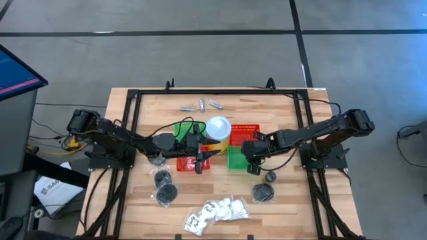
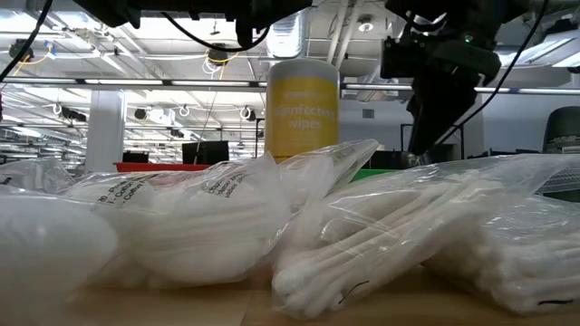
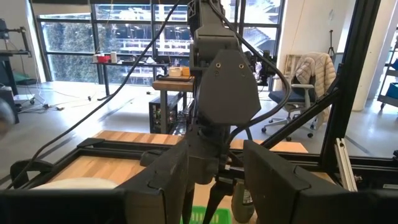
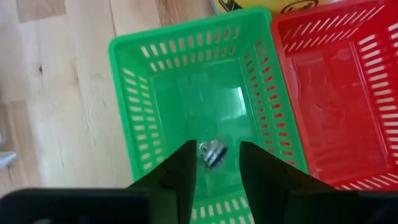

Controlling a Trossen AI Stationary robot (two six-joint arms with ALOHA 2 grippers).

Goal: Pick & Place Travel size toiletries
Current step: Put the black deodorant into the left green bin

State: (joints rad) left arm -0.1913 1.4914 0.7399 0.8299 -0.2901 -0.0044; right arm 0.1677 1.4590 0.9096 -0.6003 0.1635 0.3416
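My right gripper point(image 4: 217, 148) point(image 1: 251, 162) hangs open above a green mesh basket point(image 4: 134, 99) point(image 1: 235, 158), fingers pointing down. A small silvery metal piece point(image 4: 213, 153) shows between the fingertips, narrower than the gap, over the basket floor; whether it touches a finger I cannot tell. My left gripper point(image 3: 214, 183) point(image 1: 199, 162) is open over a red basket point(image 1: 188, 163) at mid-table. More silvery pieces point(image 1: 200, 105) lie near the far edge. Dark round pieces in clear bags point(image 1: 164, 187) point(image 1: 263, 193) and white pieces in printed packets point(image 1: 217, 211) point(image 2: 199, 222) rest on the near table.
The yellow tub of disinfecting wipes with white lid point(image 1: 218, 128) point(image 2: 302, 109) stands mid-table between a second green basket point(image 1: 182, 131) and a second red basket point(image 1: 245, 133) point(image 4: 348, 93). A black frame point(image 1: 220, 91) rims the table. Bare wood shows at the near corners.
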